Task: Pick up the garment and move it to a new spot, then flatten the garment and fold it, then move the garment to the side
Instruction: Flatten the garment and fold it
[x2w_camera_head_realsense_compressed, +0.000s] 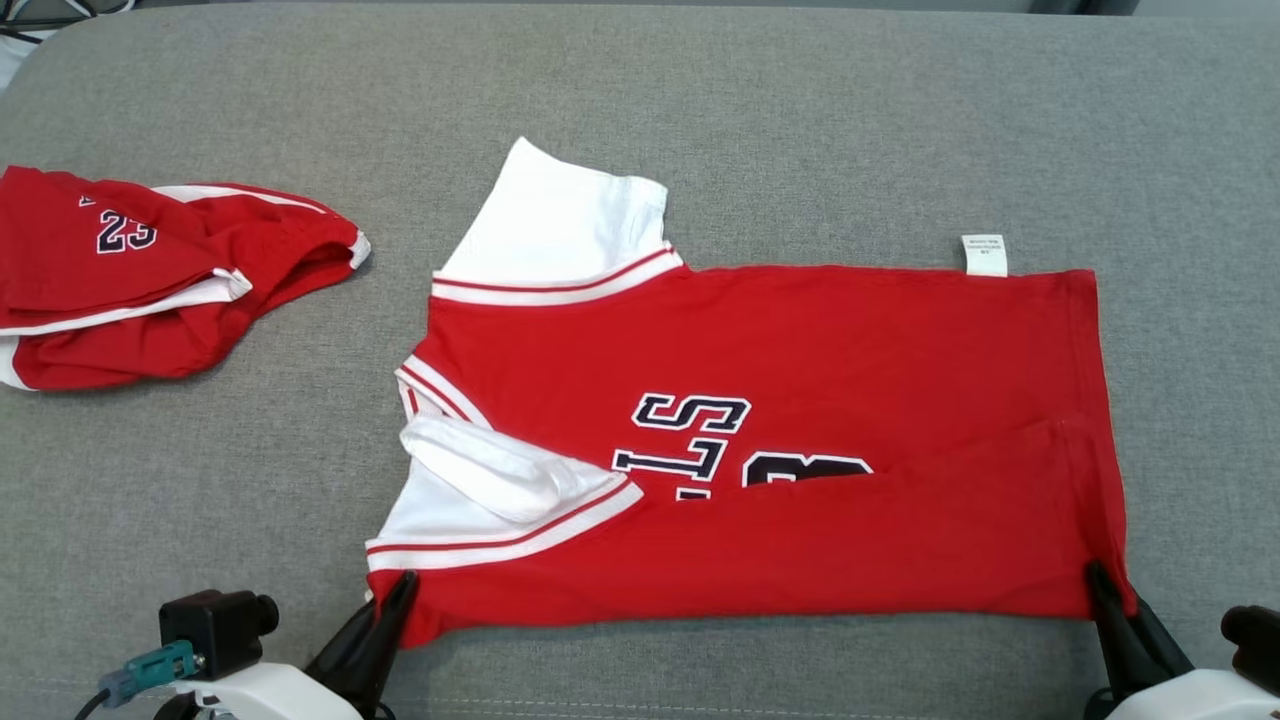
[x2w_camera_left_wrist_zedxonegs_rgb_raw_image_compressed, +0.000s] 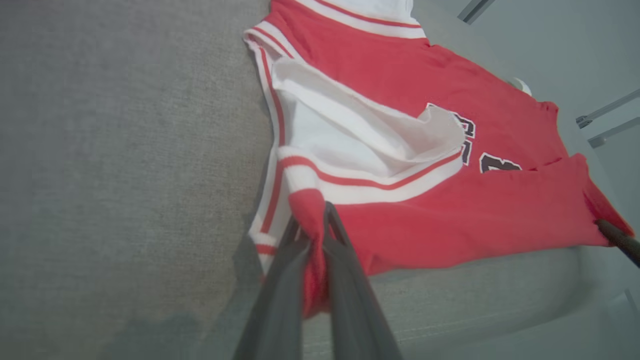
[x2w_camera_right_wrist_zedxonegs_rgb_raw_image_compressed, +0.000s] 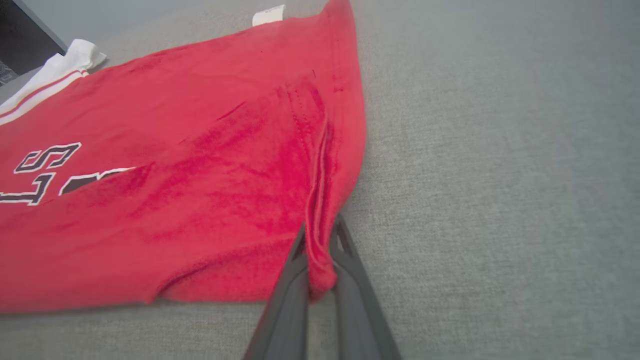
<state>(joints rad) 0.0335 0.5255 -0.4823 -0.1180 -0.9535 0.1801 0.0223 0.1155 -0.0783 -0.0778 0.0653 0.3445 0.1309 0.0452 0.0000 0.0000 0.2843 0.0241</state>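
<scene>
Red shorts (x2w_camera_head_realsense_compressed: 150, 280) lie at the far left of the grey cushion (x2w_camera_head_realsense_compressed: 760, 100). The left gripper (x2w_camera_left_wrist_zedxonegs_rgb_raw_image_compressed: 312, 220) is closed on the near corner at the sleeve side of the red shirt (x2w_camera_head_realsense_compressed: 780, 350). The shirt lies spread in the middle, with its near edge folded over the letters. The right gripper (x2w_camera_right_wrist_zedxonegs_rgb_raw_image_compressed: 320, 235) pinches the near hem corner.
</scene>
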